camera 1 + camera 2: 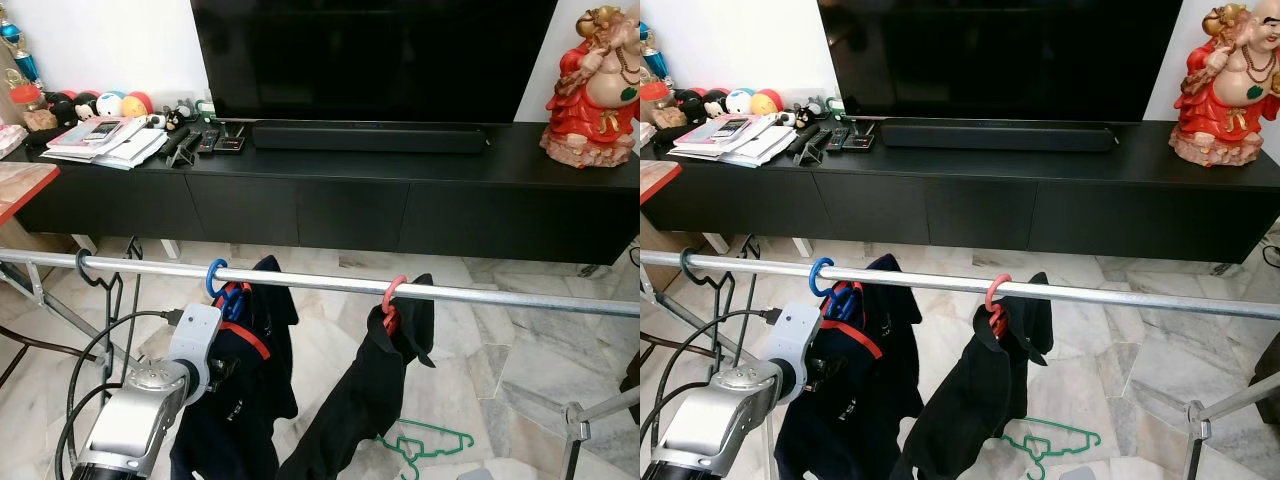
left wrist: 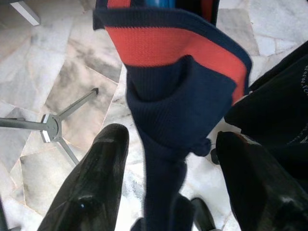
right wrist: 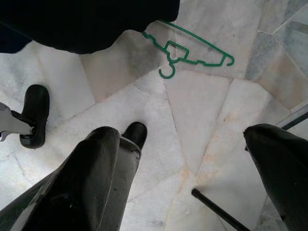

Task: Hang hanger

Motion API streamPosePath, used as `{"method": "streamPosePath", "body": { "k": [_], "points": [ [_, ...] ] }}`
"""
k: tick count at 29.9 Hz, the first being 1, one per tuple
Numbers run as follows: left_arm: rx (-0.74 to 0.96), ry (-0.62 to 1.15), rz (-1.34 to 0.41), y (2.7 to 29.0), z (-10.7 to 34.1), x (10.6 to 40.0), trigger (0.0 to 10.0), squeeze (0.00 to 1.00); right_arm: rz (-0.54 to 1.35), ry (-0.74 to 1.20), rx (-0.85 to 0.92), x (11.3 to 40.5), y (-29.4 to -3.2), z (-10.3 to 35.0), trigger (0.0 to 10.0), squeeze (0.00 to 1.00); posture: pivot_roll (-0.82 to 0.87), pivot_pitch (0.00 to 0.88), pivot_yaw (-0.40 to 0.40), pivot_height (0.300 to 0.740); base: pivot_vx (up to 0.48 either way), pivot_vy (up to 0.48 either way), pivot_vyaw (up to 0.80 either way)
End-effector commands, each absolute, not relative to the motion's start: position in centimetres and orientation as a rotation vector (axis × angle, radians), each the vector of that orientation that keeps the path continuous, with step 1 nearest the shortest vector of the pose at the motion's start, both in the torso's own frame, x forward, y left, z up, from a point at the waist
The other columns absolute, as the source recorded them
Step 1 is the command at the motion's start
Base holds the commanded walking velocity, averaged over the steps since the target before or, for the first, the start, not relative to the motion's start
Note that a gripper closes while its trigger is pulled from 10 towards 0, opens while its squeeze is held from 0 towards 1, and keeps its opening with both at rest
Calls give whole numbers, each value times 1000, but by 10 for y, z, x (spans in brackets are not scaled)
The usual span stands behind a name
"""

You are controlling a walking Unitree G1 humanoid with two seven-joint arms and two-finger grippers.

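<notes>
Silver left arm (image 1: pixel 130 420), lower left of the head views, cable looped beside it, reaching up toward the rail.

Left gripper (image 2: pixel 166 159): fingers (image 2: pixel 91 183) spread wide, one on either side of a hanging navy garment with a red band (image 2: pixel 178 72); no pinch visible, cloth between them but not clamped.

Metal drying rail (image 1: pixel 500 294): runs across the scene, in front of the black TV counter (image 1: pixel 300 205).

Blue hanger (image 1: pixel 216 277): hooked over the rail, carrying the navy garment, just above the left arm's wrist.

Pink hanger (image 1: pixel 394 294): hooked over the rail further along toward the robot's right, carrying a black garment (image 1: pixel 370 390).

Black hanger (image 1: pixel 88 268): hooked on the rail near its left end, bare.

Green hanger (image 3: pixel 187 45): lying flat on the marble floor (image 3: pixel 202 106), below the black garment, well apart from both grippers.

Right gripper (image 3: pixel 192 173): fingers (image 3: pixel 91 178) wide apart, holding nothing, pointing down at the floor.

Counter contents: television (image 1: pixel 370 50), soundbar (image 1: pixel 368 137), papers (image 1: pixel 105 140), remotes, red figurine (image 1: pixel 595 85).
</notes>
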State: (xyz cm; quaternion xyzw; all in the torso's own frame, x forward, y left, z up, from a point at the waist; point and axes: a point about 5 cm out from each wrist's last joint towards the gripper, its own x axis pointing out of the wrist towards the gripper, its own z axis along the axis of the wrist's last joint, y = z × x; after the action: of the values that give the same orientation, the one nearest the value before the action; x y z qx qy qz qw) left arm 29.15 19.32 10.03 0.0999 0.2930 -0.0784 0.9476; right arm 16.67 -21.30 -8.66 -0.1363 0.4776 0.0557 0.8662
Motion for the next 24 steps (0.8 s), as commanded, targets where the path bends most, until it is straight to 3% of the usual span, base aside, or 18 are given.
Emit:
{"method": "streamPosePath", "body": {
  "k": [1, 9, 15, 24],
  "points": [
    [239, 526, -131, 196, 114, 294, 10000, 0, 127, 1023, -292, 162, -214, -88, 10000, 0, 46, 81, 13, 740, 0, 0, 0],
    [234, 310, -135, 192, 157, 305, 10000, 0, 134, 1023, -300, 163, -214, -88, 10000, 0, 52, 82, 10, 740, 0, 0, 0],
    [219, 315, -265, 179, 143, 308, 10000, 0, 136, 1021, -299, 163, -214, -88, 10000, 0, 43, 81, 13, 740, 0, 0, 0],
    [246, 323, -256, 176, 134, 315, 10000, 0, 136, 1024, -302, 162, -214, -88, 10000, 0, 42, 83, 11, 740, 0, 0, 0]
  ]
}}
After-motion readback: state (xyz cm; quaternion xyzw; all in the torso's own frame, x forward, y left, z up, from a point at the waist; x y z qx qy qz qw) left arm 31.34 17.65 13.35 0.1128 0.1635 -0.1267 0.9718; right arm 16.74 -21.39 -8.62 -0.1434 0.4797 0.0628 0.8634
